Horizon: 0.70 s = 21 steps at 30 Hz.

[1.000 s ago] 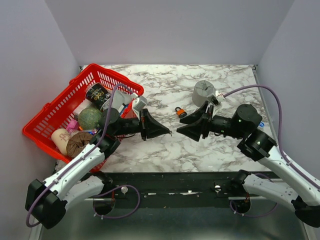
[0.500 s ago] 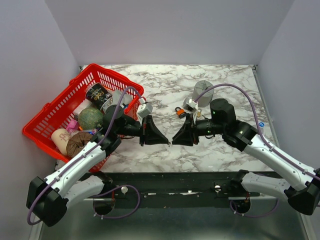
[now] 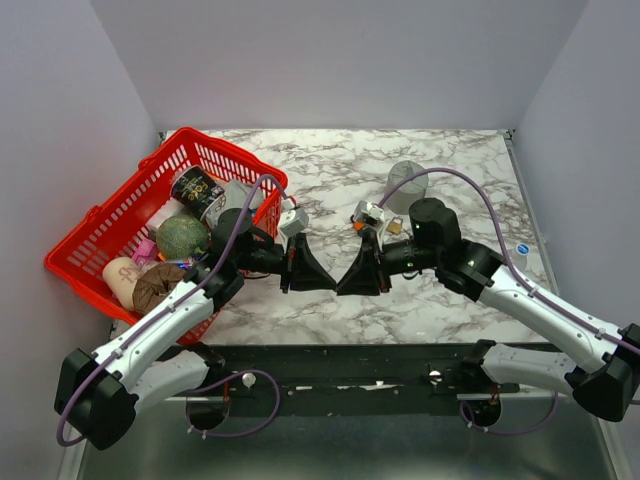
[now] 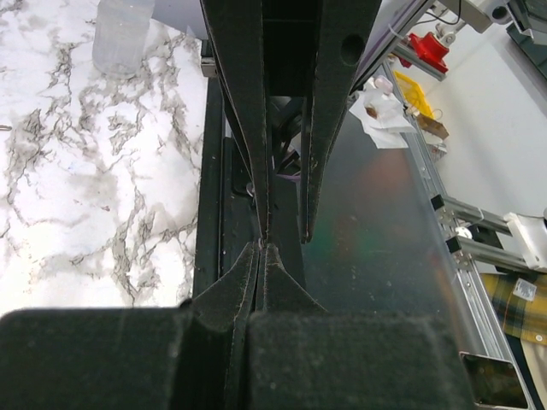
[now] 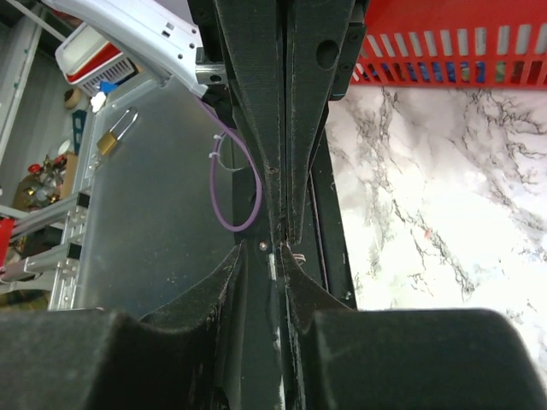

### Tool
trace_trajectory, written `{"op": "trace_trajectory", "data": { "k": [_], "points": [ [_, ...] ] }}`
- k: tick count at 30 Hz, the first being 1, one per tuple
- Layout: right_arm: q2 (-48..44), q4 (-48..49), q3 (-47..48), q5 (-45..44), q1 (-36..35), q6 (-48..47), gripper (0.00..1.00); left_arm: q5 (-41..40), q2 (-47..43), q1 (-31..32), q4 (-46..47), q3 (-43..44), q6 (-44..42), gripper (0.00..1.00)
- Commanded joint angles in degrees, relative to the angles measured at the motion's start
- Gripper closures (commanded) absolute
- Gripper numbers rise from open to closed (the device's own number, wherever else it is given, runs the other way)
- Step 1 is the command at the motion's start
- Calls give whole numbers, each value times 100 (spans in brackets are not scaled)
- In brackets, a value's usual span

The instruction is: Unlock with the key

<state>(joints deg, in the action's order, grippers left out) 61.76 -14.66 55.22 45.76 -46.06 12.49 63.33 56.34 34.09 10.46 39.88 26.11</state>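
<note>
My two grippers meet tip to tip above the table's front middle. The left gripper (image 3: 333,287) (image 4: 263,246) is shut, and a thin metal sliver, the key's blade (image 5: 272,266), sticks out of its tips. The key's black head is hidden. My right gripper (image 3: 342,290) (image 5: 267,252) faces it with its jaws a narrow gap apart. The blade lies inside that gap, close to one finger (image 5: 295,265), with daylight on the other side. An orange padlock (image 3: 356,226) lies on the marble behind the right wrist, partly hidden.
A red basket (image 3: 215,150) full of items stands at the left. A grey cylinder (image 3: 405,178) sits at the back right. A clear bottle (image 4: 120,34) stands on the marble. A brass padlock (image 5: 115,137) lies on the grey surface in front of the table edge.
My right arm swung left and forward until its tips met the left gripper's, and its jaws narrowed. The left gripper stayed shut and shifted only slightly.
</note>
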Motion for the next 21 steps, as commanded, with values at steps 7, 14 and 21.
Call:
{"op": "trace_trajectory", "data": {
  "k": [7,14,21],
  "points": [
    [-5,51,-29,-163,-61,-19,72,180,9,-16,-44,161,-220,100],
    [-252,15,-55,-559,-61,-45,66,188,-17,-25,-79,152,-238,100],
    [-24,15,-108,-454,-69,-36,65,171,-52,-25,-70,152,-238,100]
  ]
}}
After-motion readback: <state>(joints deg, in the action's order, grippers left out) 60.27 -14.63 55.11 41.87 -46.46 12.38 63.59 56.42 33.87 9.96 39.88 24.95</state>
